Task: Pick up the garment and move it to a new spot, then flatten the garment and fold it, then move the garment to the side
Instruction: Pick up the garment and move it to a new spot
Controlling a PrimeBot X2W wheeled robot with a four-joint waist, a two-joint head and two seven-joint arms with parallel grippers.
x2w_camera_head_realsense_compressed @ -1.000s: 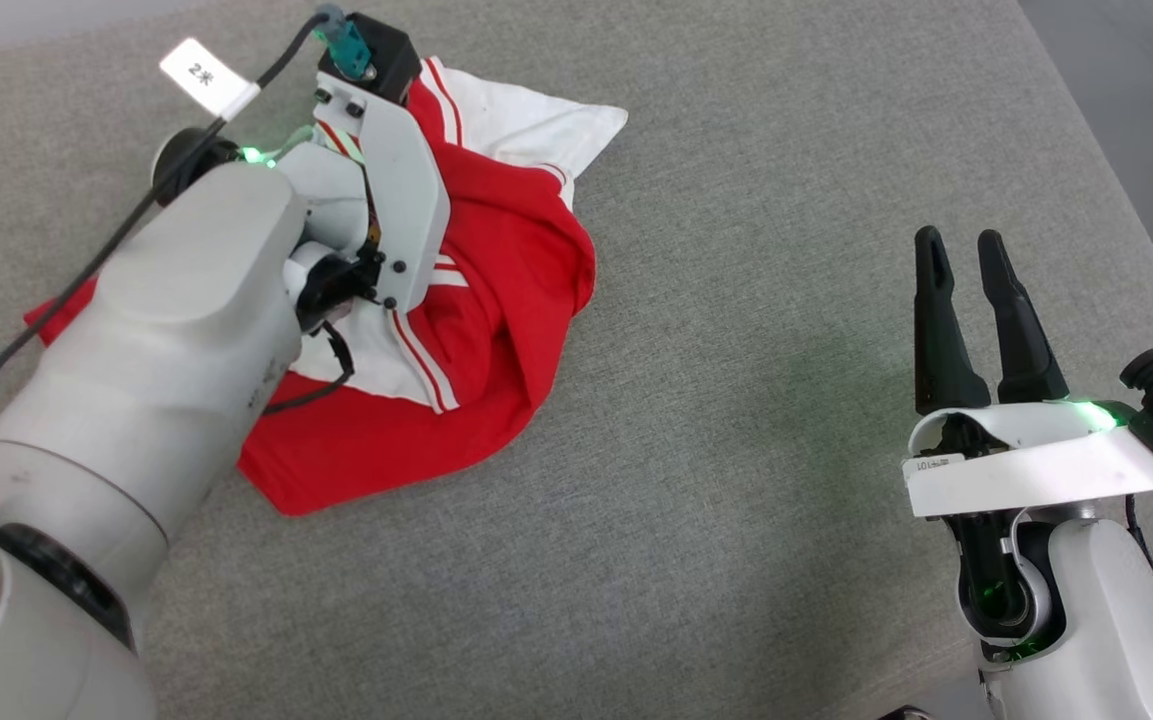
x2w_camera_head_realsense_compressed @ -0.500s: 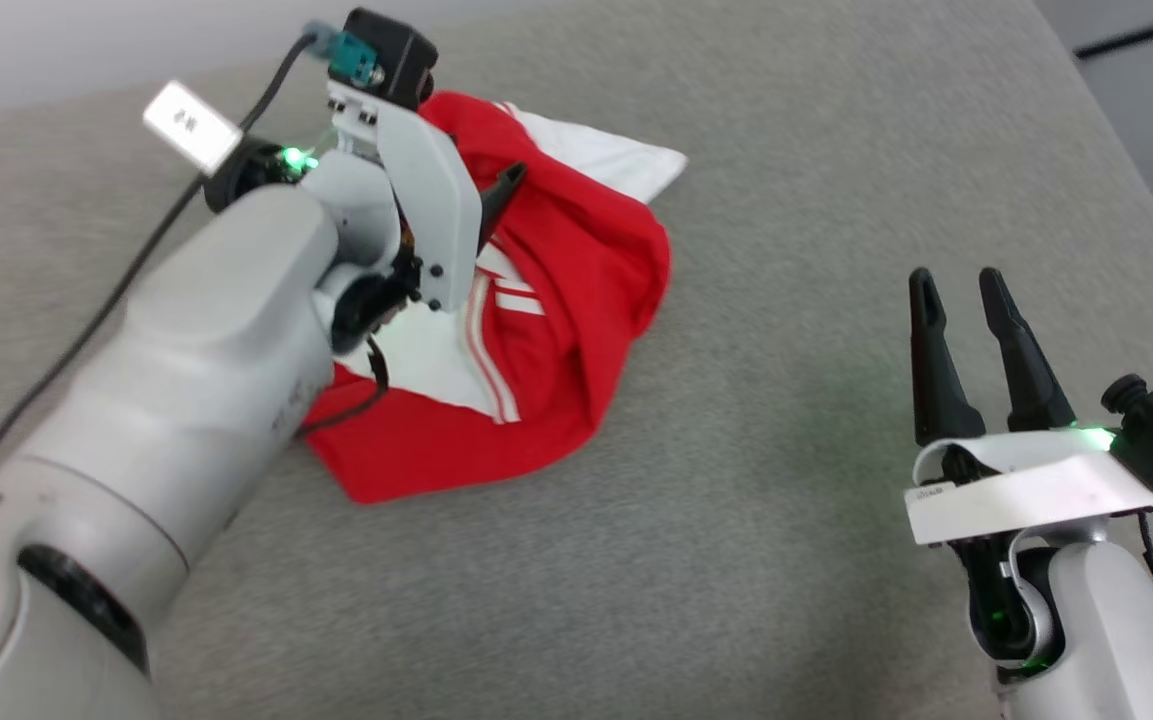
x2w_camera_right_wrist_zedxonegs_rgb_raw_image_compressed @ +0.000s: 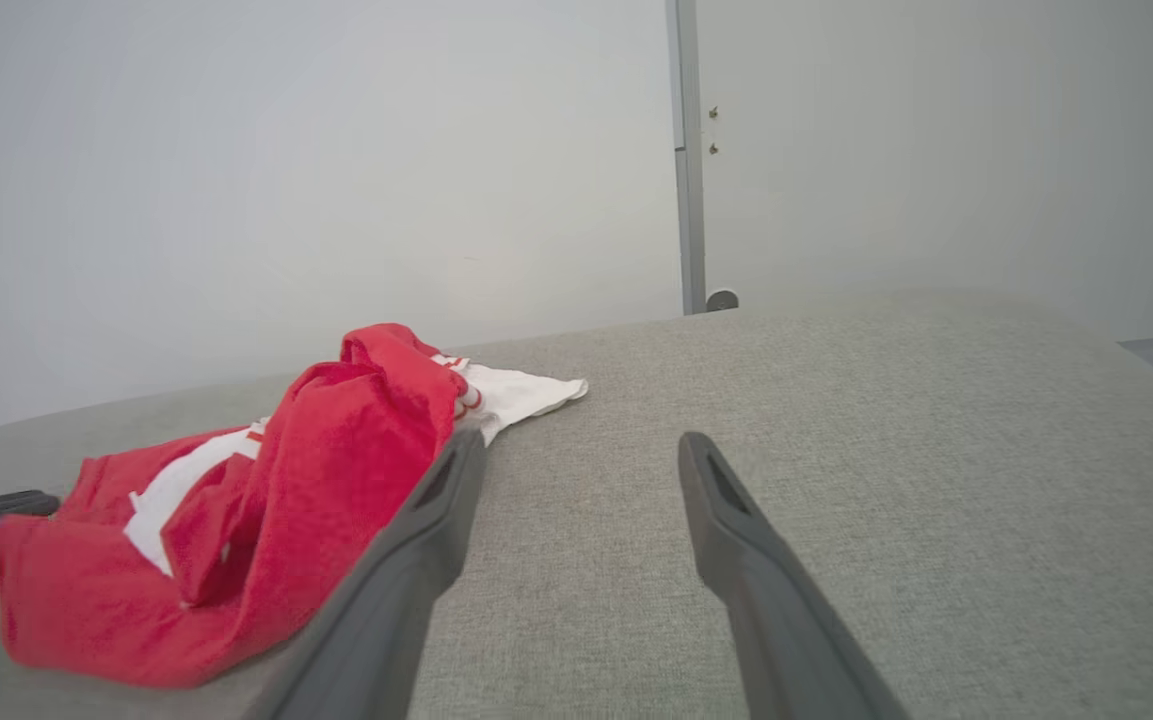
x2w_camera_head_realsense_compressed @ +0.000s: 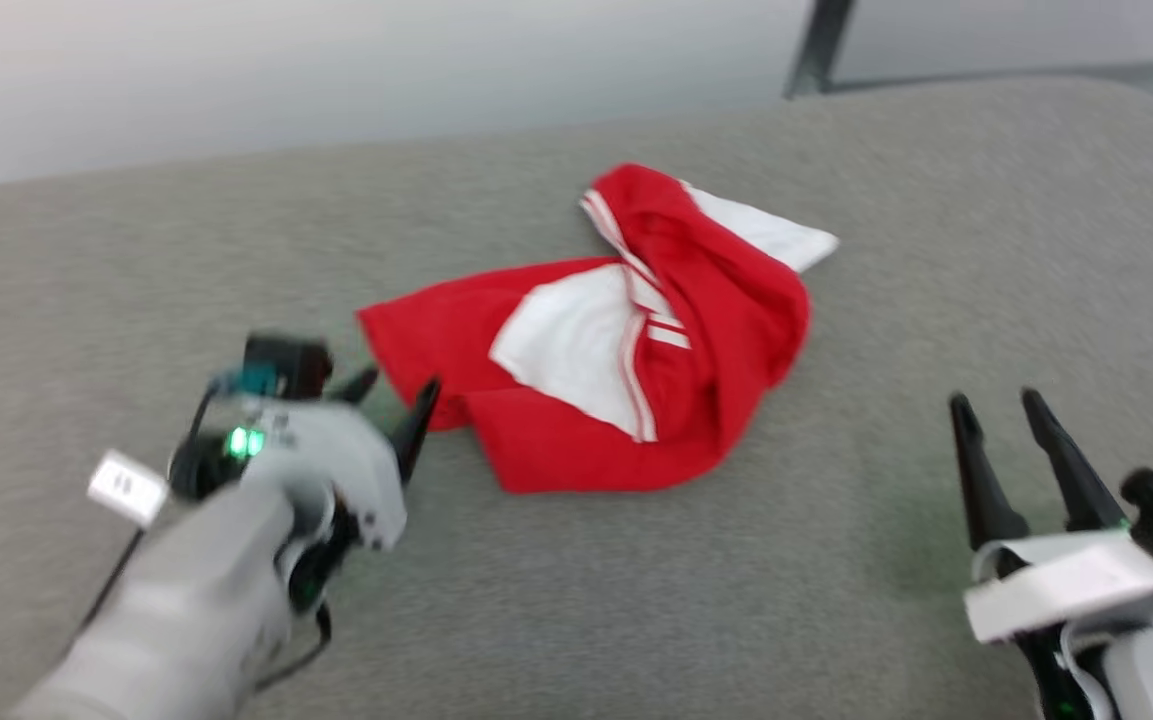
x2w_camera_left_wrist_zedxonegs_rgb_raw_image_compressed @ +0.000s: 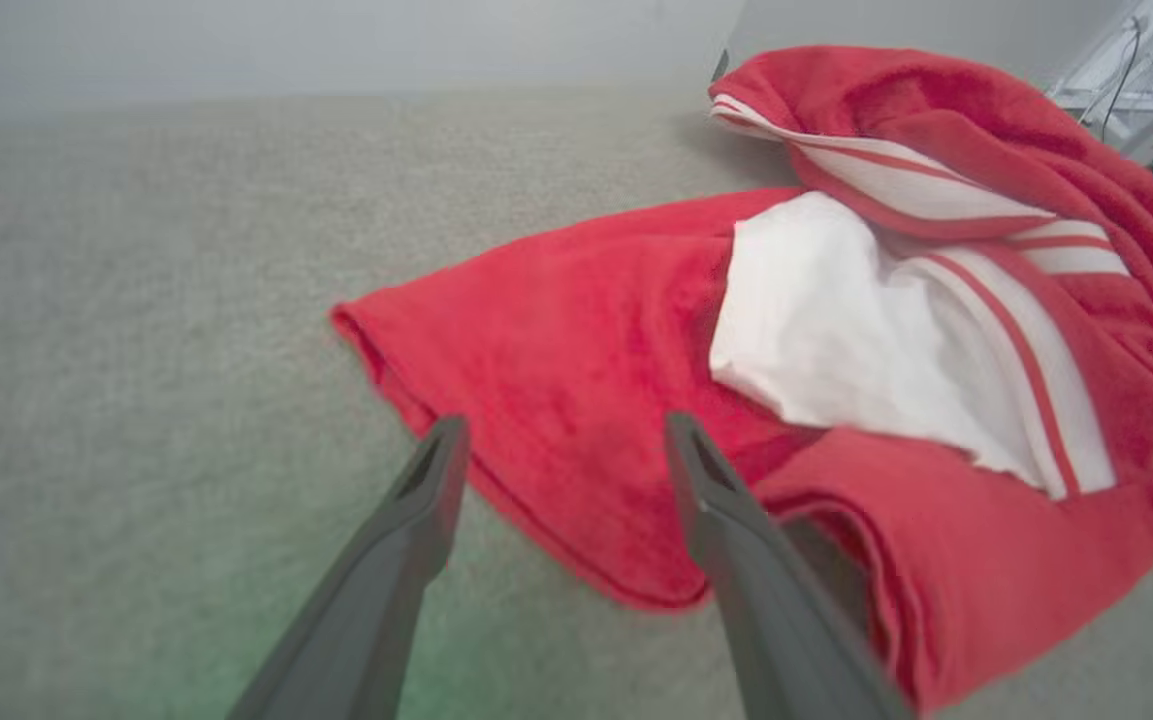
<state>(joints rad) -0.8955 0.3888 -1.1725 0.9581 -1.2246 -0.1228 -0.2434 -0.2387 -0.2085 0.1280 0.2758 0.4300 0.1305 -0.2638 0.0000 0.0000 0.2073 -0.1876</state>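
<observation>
The garment [x2w_camera_head_realsense_compressed: 596, 345] lies crumpled on the grey bench [x2w_camera_head_realsense_compressed: 836, 590]. Its long axis slants from a pointed red corner at its near-left end to a white corner at its far-right end. Soft bright-red fabric folds around a smooth white panel edged with thin red-and-white stripes, and its far side is bunched into a ridge. The bench is covered in coarse woven cloth. The left jaws stand open and empty, fingers [x2w_camera_left_wrist_zedxonegs_rgb_raw_image_compressed: 406, 560] just beside the garment's red corner. The right jaws, also open and empty, are well apart from the garment's right side.
</observation>
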